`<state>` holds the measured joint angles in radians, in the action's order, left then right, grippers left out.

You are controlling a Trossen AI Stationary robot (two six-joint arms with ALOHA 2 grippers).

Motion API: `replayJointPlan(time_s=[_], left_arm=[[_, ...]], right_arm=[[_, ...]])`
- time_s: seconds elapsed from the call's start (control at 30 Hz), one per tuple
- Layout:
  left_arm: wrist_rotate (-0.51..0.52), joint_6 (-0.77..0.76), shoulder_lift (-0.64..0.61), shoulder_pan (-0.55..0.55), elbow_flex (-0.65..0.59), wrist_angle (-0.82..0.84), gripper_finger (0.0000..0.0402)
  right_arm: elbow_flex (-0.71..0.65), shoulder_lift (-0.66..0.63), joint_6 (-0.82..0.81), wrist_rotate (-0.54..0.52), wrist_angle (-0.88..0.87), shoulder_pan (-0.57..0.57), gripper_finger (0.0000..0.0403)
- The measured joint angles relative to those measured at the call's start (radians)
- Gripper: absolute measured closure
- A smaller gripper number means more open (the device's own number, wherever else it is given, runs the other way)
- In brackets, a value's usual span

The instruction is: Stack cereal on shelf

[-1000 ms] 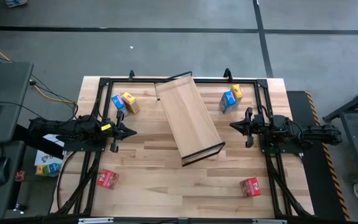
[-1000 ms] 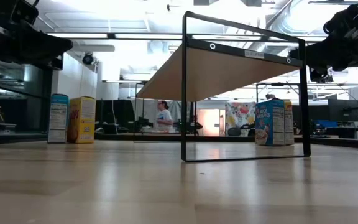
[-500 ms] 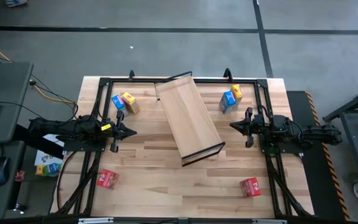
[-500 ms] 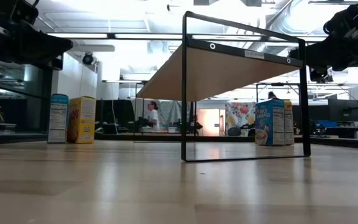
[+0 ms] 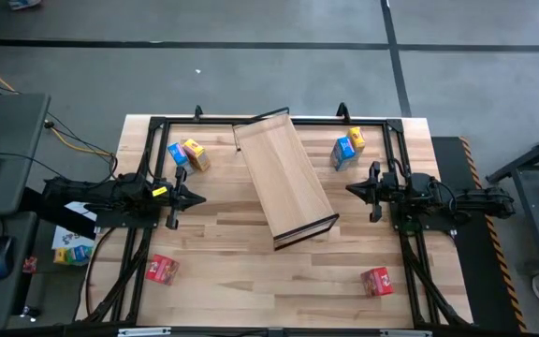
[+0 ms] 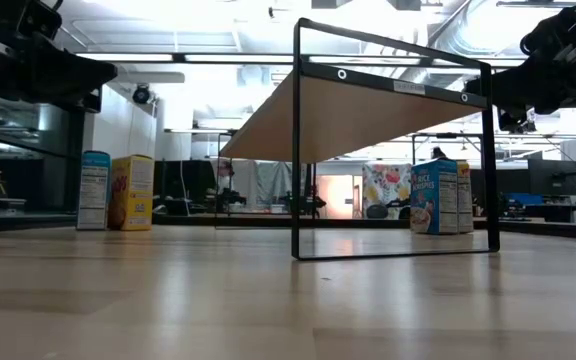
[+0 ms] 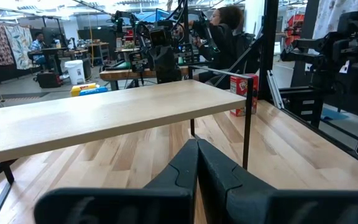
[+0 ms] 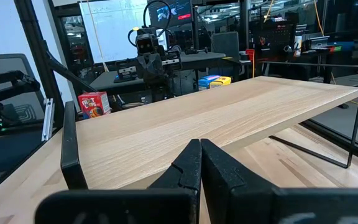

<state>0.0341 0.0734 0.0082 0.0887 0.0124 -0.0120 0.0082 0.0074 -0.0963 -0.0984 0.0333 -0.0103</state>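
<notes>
While nothing is stacked yet, I hold the left claw [image 5: 197, 197] and right claw [image 5: 352, 188] closed and empty beside the shelf [image 5: 284, 178] at tabletop centre. Next I must fetch a cereal box at the back right. Box prints are unreadable from above.

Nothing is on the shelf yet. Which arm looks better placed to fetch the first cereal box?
Probably either: both shut hands, left hand and right hand, wait beside the shelf, each near its own blue-and-yellow pair.
</notes>
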Motion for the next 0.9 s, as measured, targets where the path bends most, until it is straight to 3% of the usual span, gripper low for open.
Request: replayJointPlan(time_s=[0.27,0.37,0.5,0.57,0.63,0.7,0.9], left_arm=[[0.000,0.000,0.000,0.000,0.000,0.000,0.0401],[0.000,-0.001,0.000,0.000,0.000,0.000,0.0401],[0.000,-0.001,0.000,0.000,0.000,0.000,0.0401],[0.000,0.000,0.000,0.000,0.000,0.000,0.0401],[0.000,-0.001,0.000,0.000,0.000,0.000,0.0401],[0.000,0.000,0.000,0.000,0.000,0.000,0.0401],[0.000,-0.001,0.000,0.000,0.000,0.000,0.0401]], right_arm=[[0.000,0.000,0.007,-0.019,0.030,-0.001,0.0402],[0.000,0.000,-0.237,-0.041,0.252,-0.001,0.0402],[0.000,-0.002,-0.546,-0.251,0.649,-0.001,0.0402],[0.004,-0.001,-0.564,-0.380,0.750,-0.003,0.0402],[0.035,0.009,-0.531,-0.464,0.739,-0.003,0.0402],[0.100,0.058,-0.550,-0.482,0.714,-0.003,0.0402],[0.428,0.403,-0.574,-0.608,0.342,-0.003,0.0385]])
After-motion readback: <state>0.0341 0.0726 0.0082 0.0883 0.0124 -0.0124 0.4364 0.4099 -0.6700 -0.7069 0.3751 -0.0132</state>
